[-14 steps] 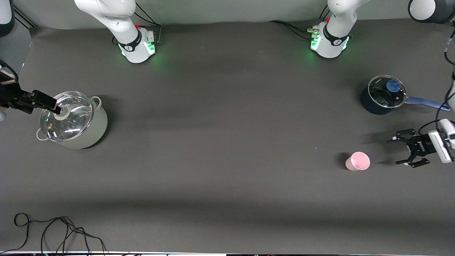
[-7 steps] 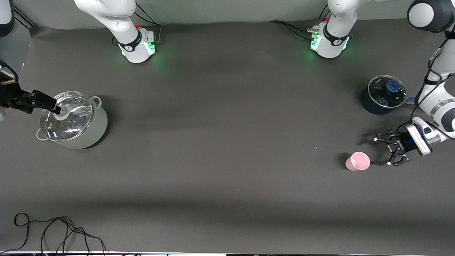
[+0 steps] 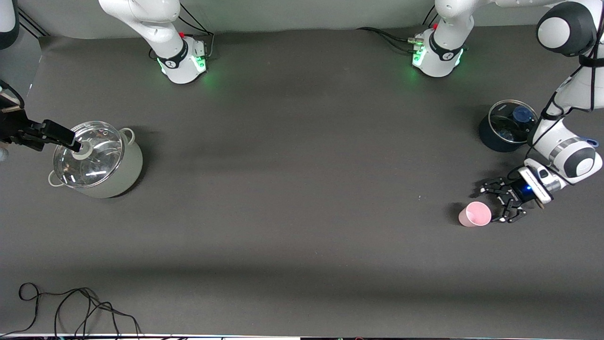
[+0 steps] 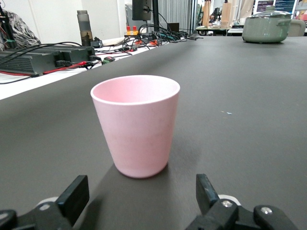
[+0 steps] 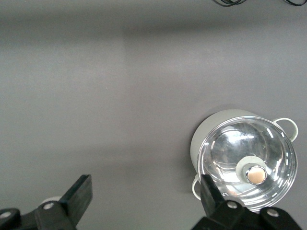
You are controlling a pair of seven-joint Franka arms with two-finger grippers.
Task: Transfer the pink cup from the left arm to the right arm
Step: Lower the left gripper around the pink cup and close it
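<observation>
From the left wrist I see the open left gripper (image 4: 139, 201) low beside the upright pink cup (image 4: 136, 125), not touching; the open right gripper (image 5: 144, 201) waits above the grey pot (image 5: 244, 160).

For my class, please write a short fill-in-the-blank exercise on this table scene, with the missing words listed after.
1. The pink cup stands ____ on the table.
2. The left gripper, beside the cup, has its fingers ____.
3. The right gripper hangs over the grey-green pot's glass ____.
4. The blue saucepan lies ____ from the front camera than the cup.

Missing words: upright; open; lid; farther
</observation>
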